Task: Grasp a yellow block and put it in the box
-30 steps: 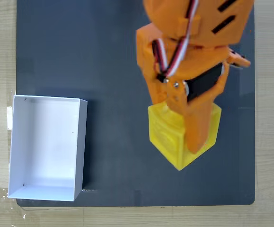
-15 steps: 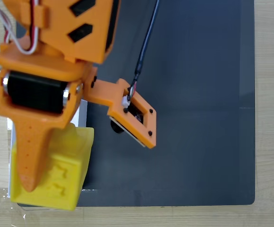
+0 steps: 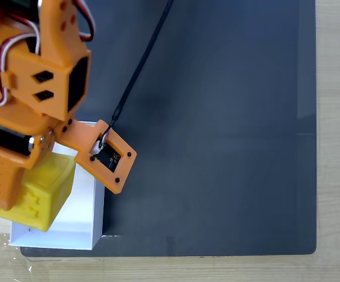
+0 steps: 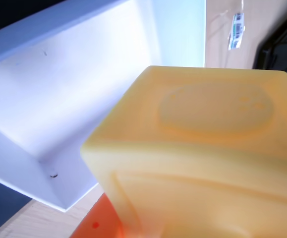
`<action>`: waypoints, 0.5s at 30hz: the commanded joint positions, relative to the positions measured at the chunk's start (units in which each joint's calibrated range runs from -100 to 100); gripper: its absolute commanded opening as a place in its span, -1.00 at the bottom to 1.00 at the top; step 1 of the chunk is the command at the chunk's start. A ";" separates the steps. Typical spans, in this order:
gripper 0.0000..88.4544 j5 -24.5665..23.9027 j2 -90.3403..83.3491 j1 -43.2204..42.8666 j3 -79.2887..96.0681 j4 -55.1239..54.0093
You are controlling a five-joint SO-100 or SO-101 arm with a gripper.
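While claw [image 3: 17, 197] stays out over box's left part in fixed view, we see it clenched on yellow block [image 3: 37, 194], block held between fingers above white box [image 3: 81, 220]. Wrist view: block [image 4: 207, 158] fills foreground, box [image 4: 84, 84] interior behind it, pale wooden surface [image 3: 334, 176] beyond.

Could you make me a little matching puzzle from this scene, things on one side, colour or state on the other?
Things:
1. yellow block
2. box
3. mat
4. end effector

Descriptions:
A. dark grey, lying flat on the wooden table
B. white, open on top
C. orange, shut on something
D. held up over the white container

Pairs: 1-D, 2-B, 3-A, 4-C
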 commanded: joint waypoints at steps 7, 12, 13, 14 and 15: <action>-0.50 0.14 8.65 1.03 -11.99 -1.70; -0.50 0.30 14.08 0.95 -16.69 -1.62; -0.50 0.30 15.01 0.86 -17.51 -1.27; -0.50 0.35 15.86 0.70 -18.23 -0.83; -0.49 0.51 16.62 0.61 -18.77 -0.74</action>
